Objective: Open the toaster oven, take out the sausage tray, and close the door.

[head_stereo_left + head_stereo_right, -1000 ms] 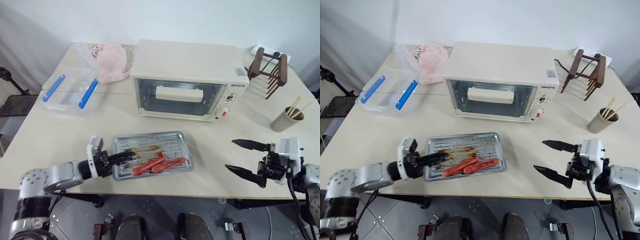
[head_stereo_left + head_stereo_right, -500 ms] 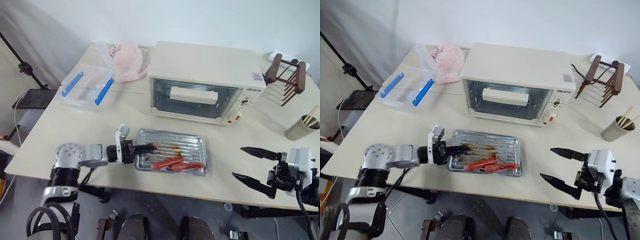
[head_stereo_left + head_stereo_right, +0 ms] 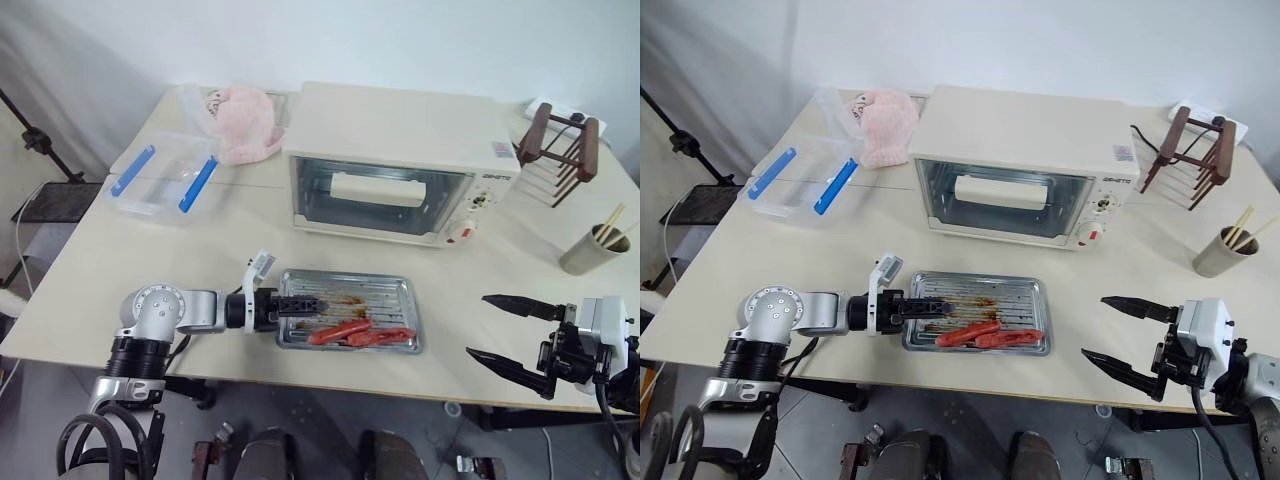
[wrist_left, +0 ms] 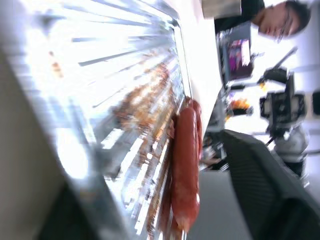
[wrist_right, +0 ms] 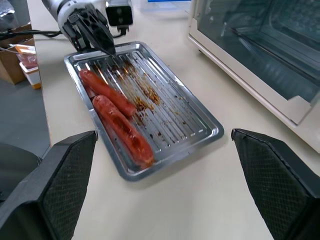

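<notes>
The flat silver metal sausage tray (image 3: 349,323), ribbed, with a raised rim and two reddish sausages (image 3: 362,333) lying along its near side, sits on the counter (image 3: 130,270) close to the near edge, directly in front of the cream-white boxy toaster oven (image 3: 400,160). That spot looks chosen to leave the oven front clear. The oven's glass door (image 3: 381,197), with its cream bar handle (image 3: 382,188), stands closed, so by the look of things the task is all but done.

The left gripper (image 3: 923,303) lies low at the tray's left end, its black jaws reaching over the rim. In the right wrist view they appear slightly apart, and I cannot tell whether they touch the rim. That fits a release after setting the tray down, though this is a judgement.

The right gripper (image 3: 508,331) hovers off the counter's near right corner, well apart from the tray, jaws spread wide and empty, kept out of the way.

Farther back, a clear plastic box with blue clips (image 3: 160,177) and a pink cloth (image 3: 245,122) occupy the far left corner; a dark wooden rack (image 3: 561,152) and a grey cup of chopsticks (image 3: 588,248) stand along the right edge.
</notes>
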You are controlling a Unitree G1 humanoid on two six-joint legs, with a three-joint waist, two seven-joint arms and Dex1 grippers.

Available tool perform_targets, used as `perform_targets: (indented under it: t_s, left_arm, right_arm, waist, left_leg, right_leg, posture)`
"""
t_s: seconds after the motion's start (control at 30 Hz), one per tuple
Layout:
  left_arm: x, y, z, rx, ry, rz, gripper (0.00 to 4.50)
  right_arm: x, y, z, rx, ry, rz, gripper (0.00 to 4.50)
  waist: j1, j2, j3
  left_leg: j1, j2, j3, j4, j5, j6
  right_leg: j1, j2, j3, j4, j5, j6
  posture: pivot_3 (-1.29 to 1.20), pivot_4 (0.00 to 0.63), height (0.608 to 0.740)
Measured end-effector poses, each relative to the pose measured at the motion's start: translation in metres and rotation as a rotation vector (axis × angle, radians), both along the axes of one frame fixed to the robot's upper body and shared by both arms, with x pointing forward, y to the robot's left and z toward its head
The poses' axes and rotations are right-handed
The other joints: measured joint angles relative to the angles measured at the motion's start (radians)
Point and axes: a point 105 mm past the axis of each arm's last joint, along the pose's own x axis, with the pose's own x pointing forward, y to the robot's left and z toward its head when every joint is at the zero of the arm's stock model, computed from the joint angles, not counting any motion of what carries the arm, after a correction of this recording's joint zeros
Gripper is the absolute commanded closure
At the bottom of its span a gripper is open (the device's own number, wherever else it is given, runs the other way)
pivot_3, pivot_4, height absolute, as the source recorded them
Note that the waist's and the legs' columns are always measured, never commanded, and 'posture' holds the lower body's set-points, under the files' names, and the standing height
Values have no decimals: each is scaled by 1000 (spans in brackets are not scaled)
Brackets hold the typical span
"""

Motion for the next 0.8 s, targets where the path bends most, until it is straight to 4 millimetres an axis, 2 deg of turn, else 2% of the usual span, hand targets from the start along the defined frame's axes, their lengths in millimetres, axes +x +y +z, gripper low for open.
perform_targets:
  t_s: [0.03,0.17,0.4,0.57,0.7,0.8]
  left_arm:
    - [-2,4,1,14,-38,1,42]
    - [-13,36,2,124,-178,1,42]
    - [-36,82,-2,204,-388,-7,42]
    - [-46,120,12,293,-775,84,42]
    - [-41,146,32,434,-1046,151,42]
    - [-43,160,29,544,-1157,127,42]
  right_arm:
    - [1,0,0,1,0,3,0]
    - [2,2,-1,-4,12,34,0]
    - [7,4,-4,-6,34,82,0]
    - [16,9,-2,2,26,130,0]
    - [24,15,8,-4,-38,178,0]
    - [28,16,8,-5,-49,199,0]
  waist:
    - [-6,0,0]
    - [-33,1,0]
    - [-31,2,1]
    - [-31,2,2]
    - [-28,3,2]
    - [-31,3,2]
  left_leg:
    - [0,1,0,0,0,0]
    - [2,5,1,-2,1,-3]
    - [0,11,4,-3,-1,-4]
    - [-1,12,6,-3,-4,-3]
    - [-1,11,6,-3,-4,-3]
    - [-1,12,8,-3,-6,-2]
  right_leg:
    - [0,0,0,0,0,0]
    - [-1,2,0,2,-1,-3]
    - [-5,3,0,0,-2,-4]
    - [-7,1,0,-1,-2,-4]
    - [-7,1,0,-1,-2,-4]
    - [-8,1,-1,-1,-2,-4]
  posture:
    - [0,150,740]
    - [0,150,740]
    - [0,150,740]
    - [0,150,740]
    - [0,150,740]
    - [0,150,740]
